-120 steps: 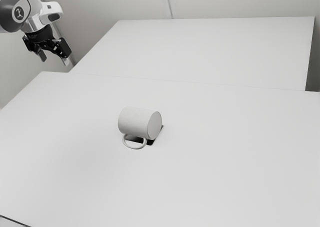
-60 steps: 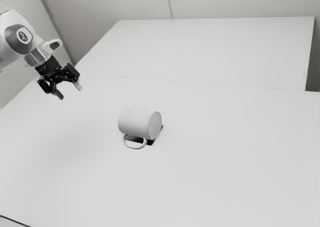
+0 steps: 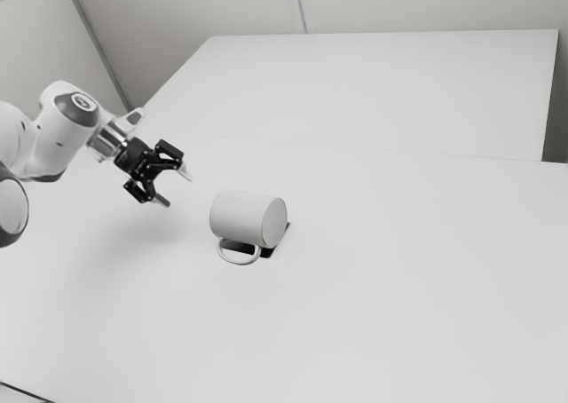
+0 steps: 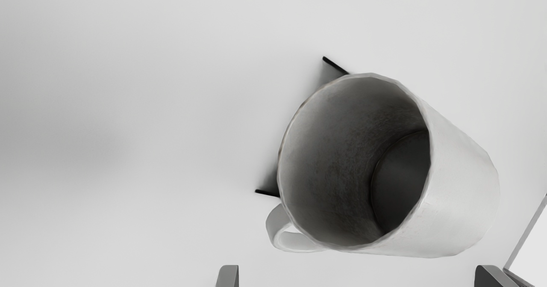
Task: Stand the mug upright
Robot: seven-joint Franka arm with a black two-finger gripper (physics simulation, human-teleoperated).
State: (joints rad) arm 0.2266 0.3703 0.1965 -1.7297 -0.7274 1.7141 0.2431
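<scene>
Mug: lying on its side on table, with base toward three o'clock and handle toward six in the exterior view. Lies near, but apart from, gripper with widely parted fingers, placed at ten o'clock. Shows its dark inside in the wrist view

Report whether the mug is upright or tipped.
Tipped: the mug lies on its side on the table, and the wrist view looks into its open mouth.
</scene>
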